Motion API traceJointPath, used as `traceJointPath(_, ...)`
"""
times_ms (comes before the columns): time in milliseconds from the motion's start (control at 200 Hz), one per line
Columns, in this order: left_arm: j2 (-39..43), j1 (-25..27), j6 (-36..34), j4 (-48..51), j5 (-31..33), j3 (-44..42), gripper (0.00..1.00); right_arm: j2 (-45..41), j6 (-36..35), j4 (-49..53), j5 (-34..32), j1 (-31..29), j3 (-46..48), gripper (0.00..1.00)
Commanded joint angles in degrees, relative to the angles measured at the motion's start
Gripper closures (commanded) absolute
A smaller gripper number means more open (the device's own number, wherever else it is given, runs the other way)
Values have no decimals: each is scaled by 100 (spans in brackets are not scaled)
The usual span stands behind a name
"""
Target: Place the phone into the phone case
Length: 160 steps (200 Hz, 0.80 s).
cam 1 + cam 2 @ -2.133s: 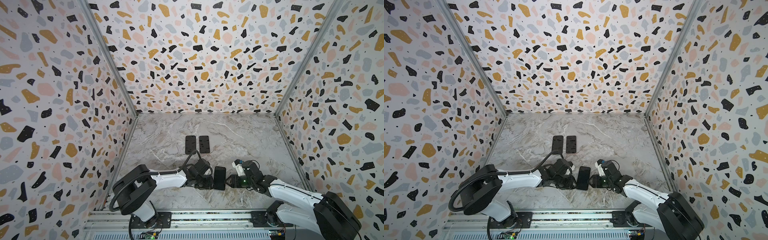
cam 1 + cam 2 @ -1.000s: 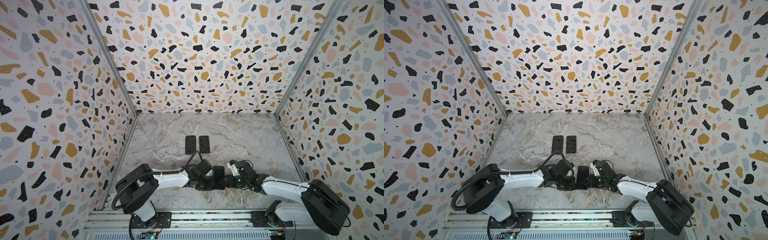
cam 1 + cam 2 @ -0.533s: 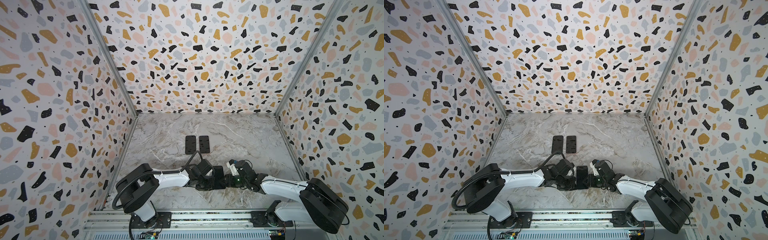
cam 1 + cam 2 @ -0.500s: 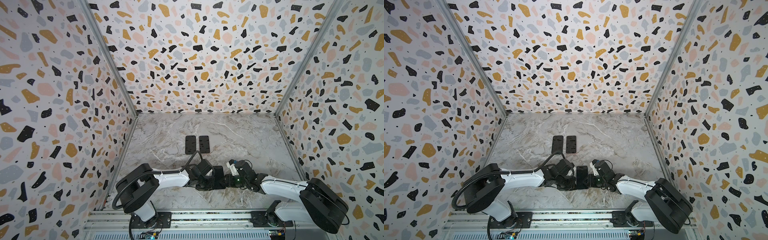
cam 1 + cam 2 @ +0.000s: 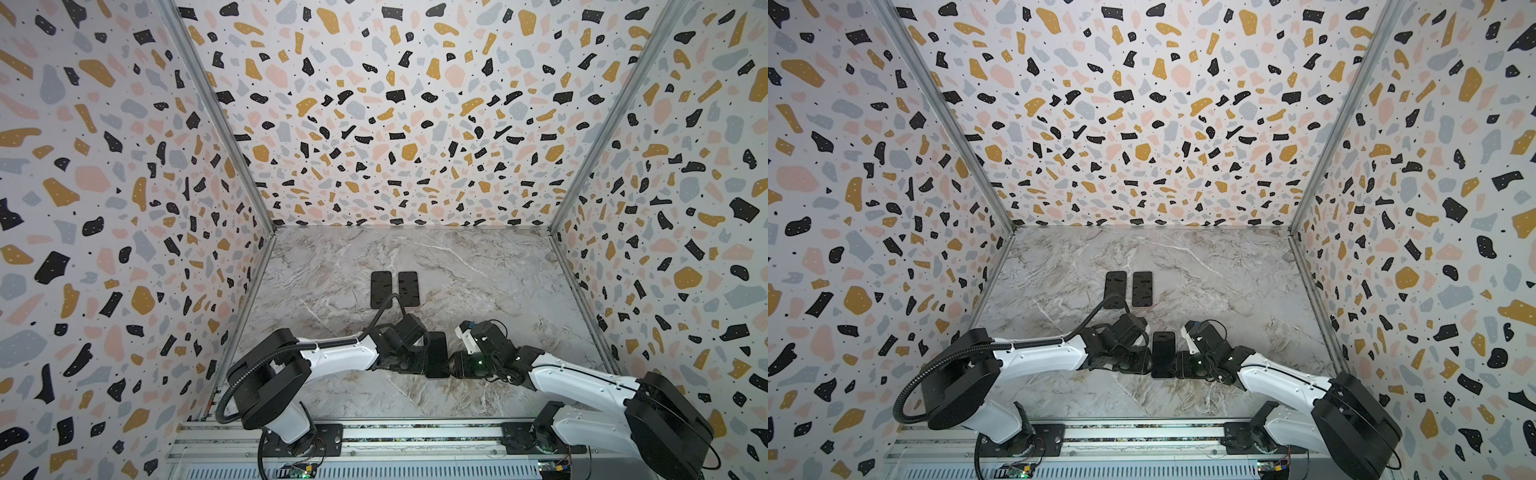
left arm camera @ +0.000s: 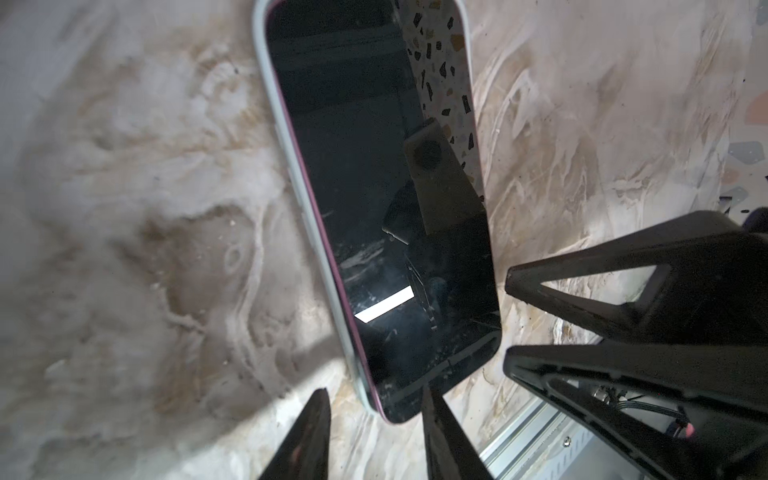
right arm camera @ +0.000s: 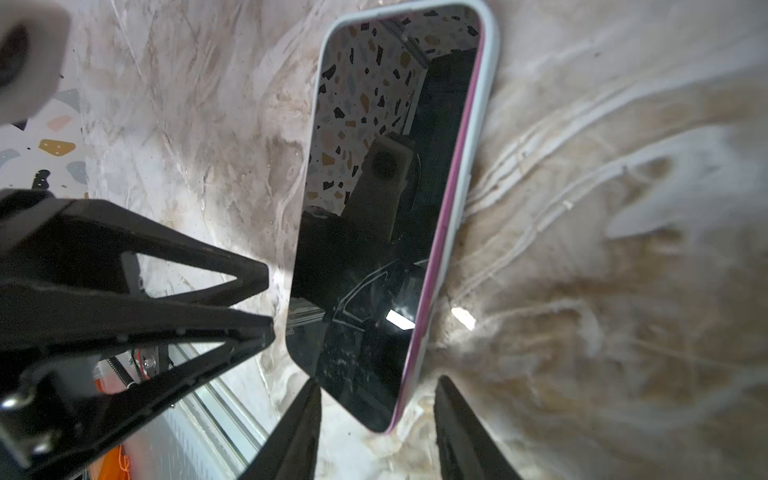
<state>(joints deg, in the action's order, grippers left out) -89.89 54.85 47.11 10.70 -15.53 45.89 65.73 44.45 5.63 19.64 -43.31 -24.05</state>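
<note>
Your phone (image 5: 436, 355) lies screen-up in the case (image 6: 286, 166), flat on the table (image 5: 478, 270) between both arms. The left gripper (image 6: 374, 390) and right gripper (image 7: 378, 380) each stand spread astride a near corner, pinching nothing, likely so you can press it home: both long sides show its pink edge above the rim, so it may sit proud. The marble is veined grey-brown; speckled walls (image 5: 374, 104) close 3 sides, and 2 black slabs (image 5: 381, 289) rest farther back.
</note>
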Motion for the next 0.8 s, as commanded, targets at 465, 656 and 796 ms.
traceJointPath(465,-176,-19,-95,-154,-46,-455,65,320,108,-51,345,-291,-93,56)
traceJointPath(656,-399,-18,-97,-353,-74,-563,75,526,56,-143,357,-405,-185,57)
traceJointPath(796,-583,-20,-97,-471,-82,-637,86,666,25,-199,329,-466,-243,58)
